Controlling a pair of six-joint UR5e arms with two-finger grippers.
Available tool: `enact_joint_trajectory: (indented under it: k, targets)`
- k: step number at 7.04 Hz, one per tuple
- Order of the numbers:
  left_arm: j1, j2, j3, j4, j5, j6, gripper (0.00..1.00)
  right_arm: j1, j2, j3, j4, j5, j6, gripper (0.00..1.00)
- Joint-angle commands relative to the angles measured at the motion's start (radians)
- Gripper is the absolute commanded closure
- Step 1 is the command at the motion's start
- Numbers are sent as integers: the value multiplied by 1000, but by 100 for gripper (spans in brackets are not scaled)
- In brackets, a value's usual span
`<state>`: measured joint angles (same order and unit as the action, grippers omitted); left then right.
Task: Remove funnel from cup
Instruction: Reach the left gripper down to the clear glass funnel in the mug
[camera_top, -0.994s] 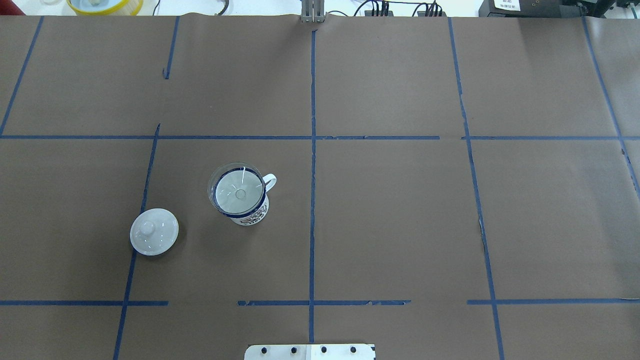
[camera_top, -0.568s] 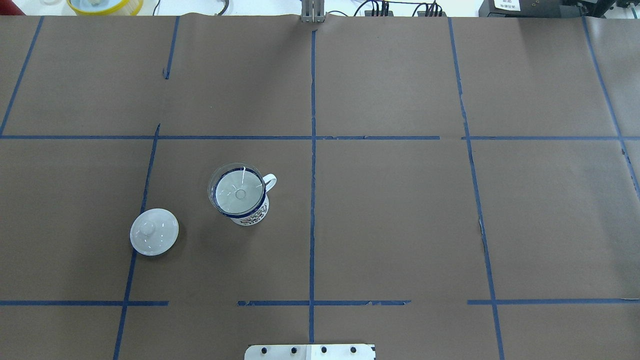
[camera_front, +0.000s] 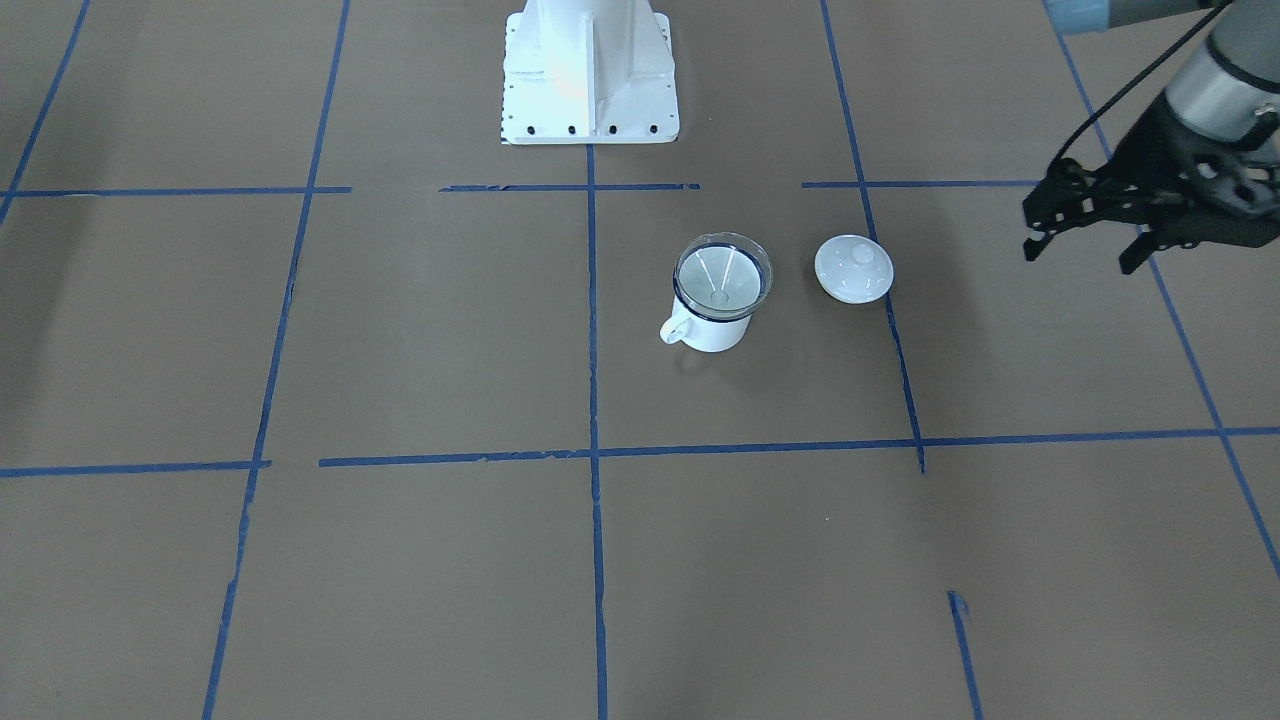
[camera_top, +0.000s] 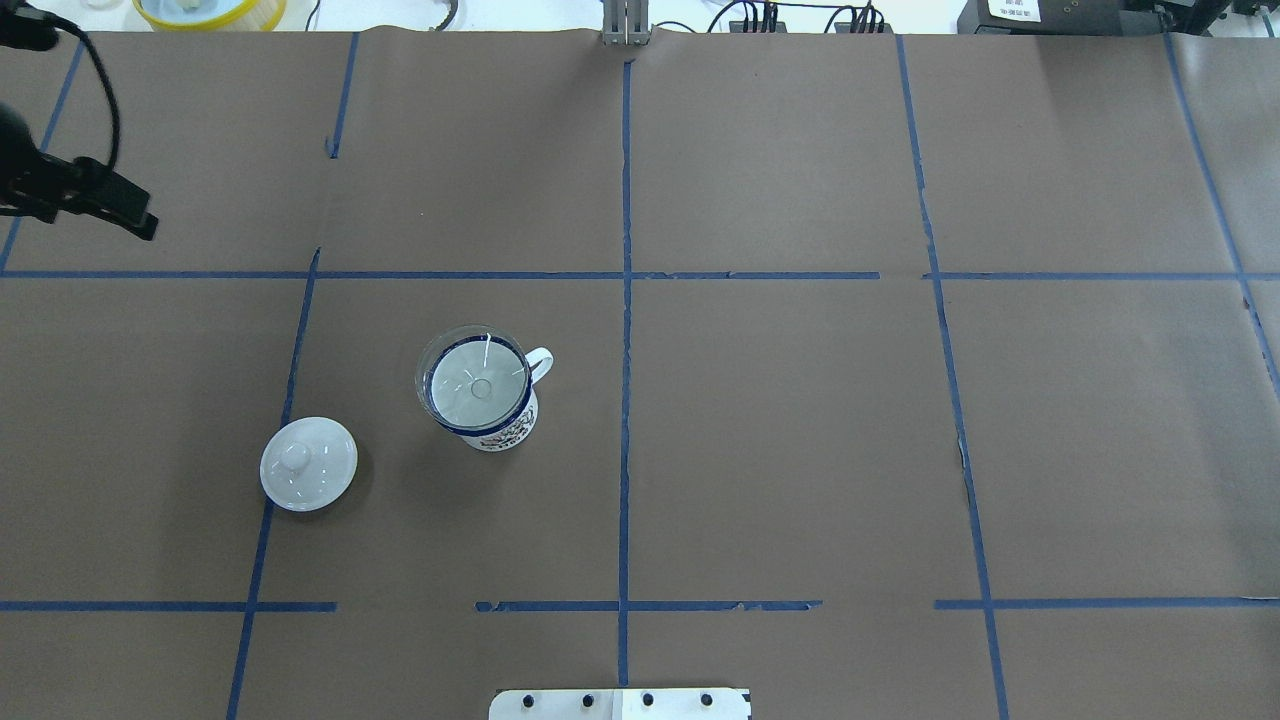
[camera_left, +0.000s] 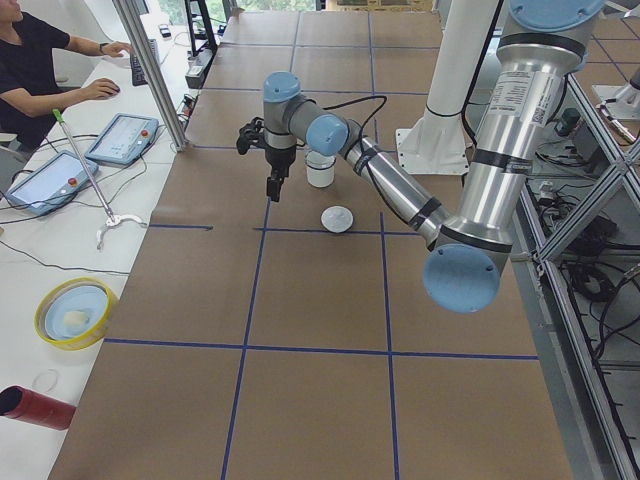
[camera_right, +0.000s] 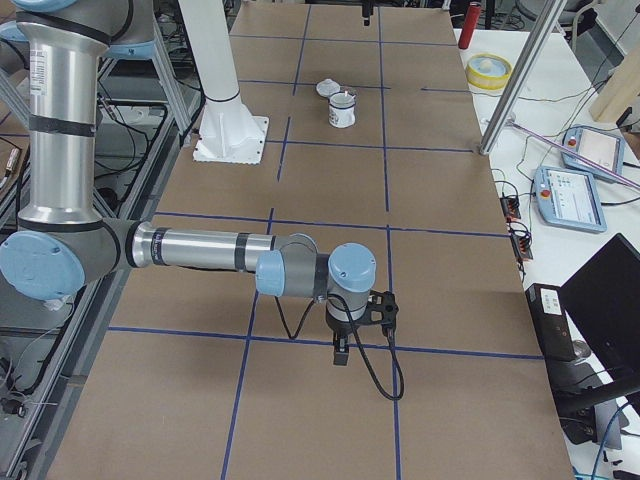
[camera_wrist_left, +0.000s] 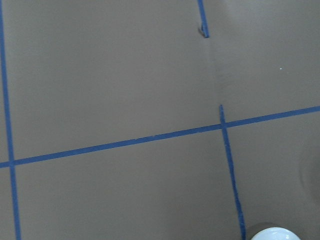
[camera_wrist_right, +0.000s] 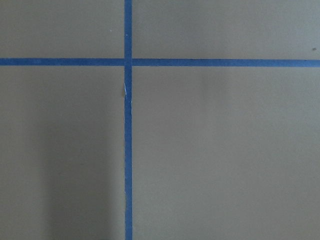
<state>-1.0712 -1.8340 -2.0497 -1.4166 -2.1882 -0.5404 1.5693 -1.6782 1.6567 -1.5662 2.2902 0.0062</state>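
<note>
I see funnel (camera_top: 478, 385) seated in cup (camera_top: 503, 436) on surface (camera_top: 800, 450). Lid (camera_top: 308, 463) near cup, apart. Left tool (camera_front: 1079, 258) spread wide, empty, well beyond lid from cup. Right tool (camera_right: 340, 355) far from cup; can't tell its spread.

Clear funnel (camera_top: 473, 375) seated in upright cup (camera_top: 503, 428)

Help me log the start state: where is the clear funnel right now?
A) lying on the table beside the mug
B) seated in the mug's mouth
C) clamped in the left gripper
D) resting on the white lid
B: the funnel sits in the mouth of the cup, cone inside its blue rim.
</note>
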Motion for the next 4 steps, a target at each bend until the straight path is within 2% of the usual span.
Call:
enact_joint_trajectory:
  k: [1,4]
  targets:
    - [111,-65,3,7,31,-53,0,0,0,0,0,0,0,0]
    - [307,-181,60,8,45,-353,0,0,0,0,0,0,0,0]
